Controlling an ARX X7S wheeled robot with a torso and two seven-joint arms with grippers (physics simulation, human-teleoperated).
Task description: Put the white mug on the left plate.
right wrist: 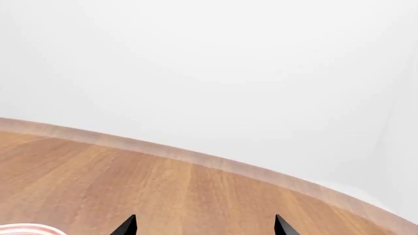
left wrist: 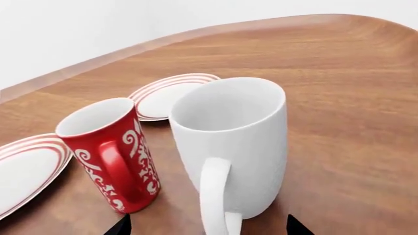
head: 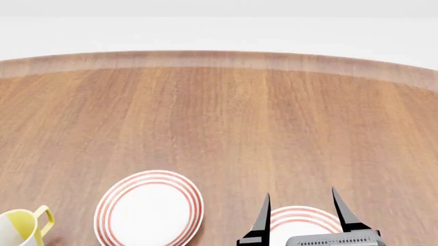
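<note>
The white mug (left wrist: 232, 142) stands upright on the wooden table, its loop handle (left wrist: 216, 196) turned toward my left gripper (left wrist: 209, 227). That gripper is open, with its jaws on either side of the handle and apart from it. The mug is not in the head view. The left plate (head: 149, 210), white with red rings, lies flat at the lower left of the head view. Two ringed plates show in the left wrist view, one close by (left wrist: 26, 171) and one behind the mugs (left wrist: 170, 93); I cannot tell which is the left one. My right gripper (head: 301, 205) is open and empty above the right plate (head: 304, 220).
A red mug with white swirls (left wrist: 111, 152) stands close beside the white mug, between it and the nearer plate. A white mug with yellow inside (head: 20, 225) sits left of the left plate. The table's curved far edge (head: 219, 56) meets a white wall. The right wrist view shows my right gripper (right wrist: 205, 225) with bare wood beyond it.
</note>
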